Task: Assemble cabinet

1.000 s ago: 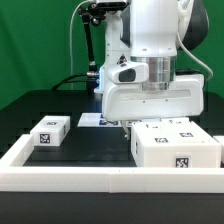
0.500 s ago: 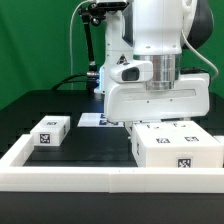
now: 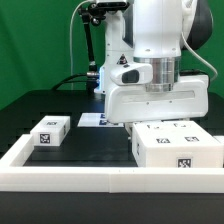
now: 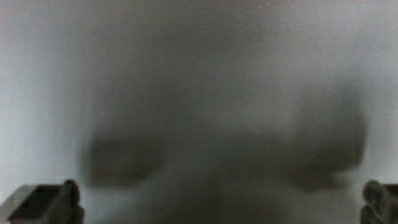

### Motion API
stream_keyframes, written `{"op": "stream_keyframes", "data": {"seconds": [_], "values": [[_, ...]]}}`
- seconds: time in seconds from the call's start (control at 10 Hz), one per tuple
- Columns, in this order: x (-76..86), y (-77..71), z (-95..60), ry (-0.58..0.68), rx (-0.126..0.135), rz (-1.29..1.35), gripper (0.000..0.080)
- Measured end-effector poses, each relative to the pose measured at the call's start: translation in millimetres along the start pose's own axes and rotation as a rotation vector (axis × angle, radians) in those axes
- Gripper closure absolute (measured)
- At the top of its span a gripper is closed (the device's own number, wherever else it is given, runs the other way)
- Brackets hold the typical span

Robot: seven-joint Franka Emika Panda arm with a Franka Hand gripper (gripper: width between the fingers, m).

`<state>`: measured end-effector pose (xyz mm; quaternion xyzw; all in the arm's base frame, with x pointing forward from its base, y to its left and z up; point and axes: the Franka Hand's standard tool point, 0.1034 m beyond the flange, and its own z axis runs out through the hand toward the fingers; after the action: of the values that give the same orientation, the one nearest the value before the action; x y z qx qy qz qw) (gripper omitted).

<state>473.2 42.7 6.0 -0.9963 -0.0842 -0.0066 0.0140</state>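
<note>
The cabinet [image 3: 176, 146] is a white box body with several marker tags, at the exterior view's right inside the border frame. A small white cabinet piece [image 3: 50, 131] with a tag lies apart at the exterior view's left. My gripper [image 3: 158, 118] is low, just behind the cabinet, its fingers hidden behind the cabinet's body. In the wrist view the gripper [image 4: 214, 205] is open wide, with dark fingertips [image 4: 50, 202] at both edges. A blurred grey-white surface fills the view between them, very close. Nothing is held.
A low white border frame [image 3: 60, 178] runs round the black table. The marker board [image 3: 91, 120] lies flat behind the gripper. The arm's dark stand and cables [image 3: 92, 60] rise at the back before a green wall.
The hand has shifted very slightly sideways behind the cabinet. The cabinet has turned and shifted slightly right; the small piece has not moved.
</note>
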Motion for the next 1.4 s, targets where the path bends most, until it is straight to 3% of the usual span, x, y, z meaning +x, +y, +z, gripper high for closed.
{"op": "stream_keyframes", "data": {"seconds": [0.5, 0.7, 0.8, 0.9, 1.0, 1.4], "values": [[1.9, -1.2, 0.3, 0.012, -0.001, -0.004, 0.0003], [4.1, 0.4, -0.2, 0.016, 0.003, 0.033, 0.0234], [7.2, 1.3, -0.7, 0.023, 0.002, 0.034, 0.0438], [8.3, 0.8, -0.6, 0.031, 0.001, 0.031, 0.0438], [8.2, 0.6, -0.5, 0.031, 0.002, 0.029, 0.0583], [8.4, 0.6, -1.0, 0.031, 0.002, 0.027, 0.0592]]}}
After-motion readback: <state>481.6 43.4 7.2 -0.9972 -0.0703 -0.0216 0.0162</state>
